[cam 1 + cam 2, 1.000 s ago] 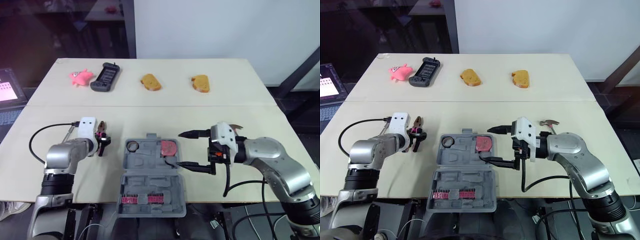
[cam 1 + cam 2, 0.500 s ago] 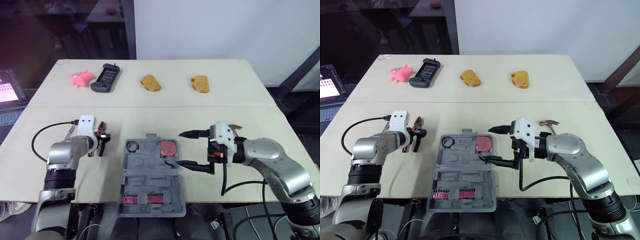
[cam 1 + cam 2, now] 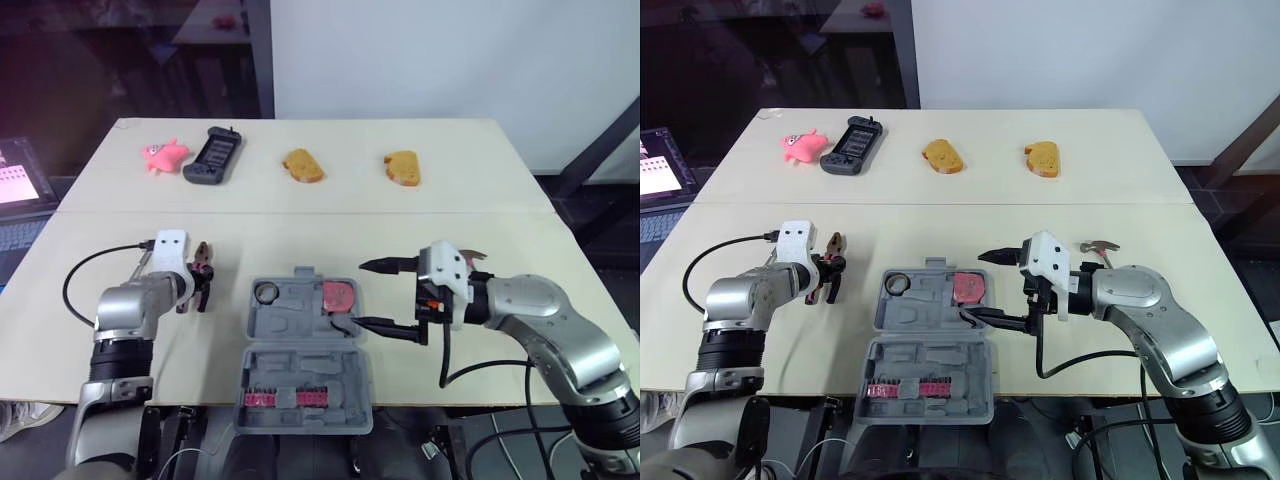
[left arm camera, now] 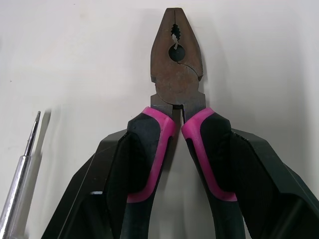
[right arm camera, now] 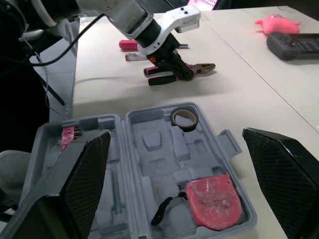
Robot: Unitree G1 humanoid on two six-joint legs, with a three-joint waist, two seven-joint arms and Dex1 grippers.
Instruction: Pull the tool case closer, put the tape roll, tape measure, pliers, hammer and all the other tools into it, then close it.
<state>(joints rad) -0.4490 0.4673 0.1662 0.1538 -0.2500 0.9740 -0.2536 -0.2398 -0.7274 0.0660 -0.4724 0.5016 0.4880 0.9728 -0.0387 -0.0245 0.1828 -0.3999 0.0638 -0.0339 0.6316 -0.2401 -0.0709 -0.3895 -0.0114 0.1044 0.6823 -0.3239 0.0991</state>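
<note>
My left gripper (image 3: 201, 291) clamps the pliers (image 4: 177, 74) by the handles; my right gripper (image 3: 360, 294) hangs wide open at the open case (image 3: 300, 352).

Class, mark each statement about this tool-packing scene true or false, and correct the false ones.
1. The tool case lies open. True.
2. The tape roll lies on the table outside the case. False: it sits in a compartment of the case.
3. The left claw grips the pliers by their handles. True.
4. The right claw is shut on the hammer. False: it is open and empty; the hammer lies on the table.
5. The tape measure is in the case. True.
</note>
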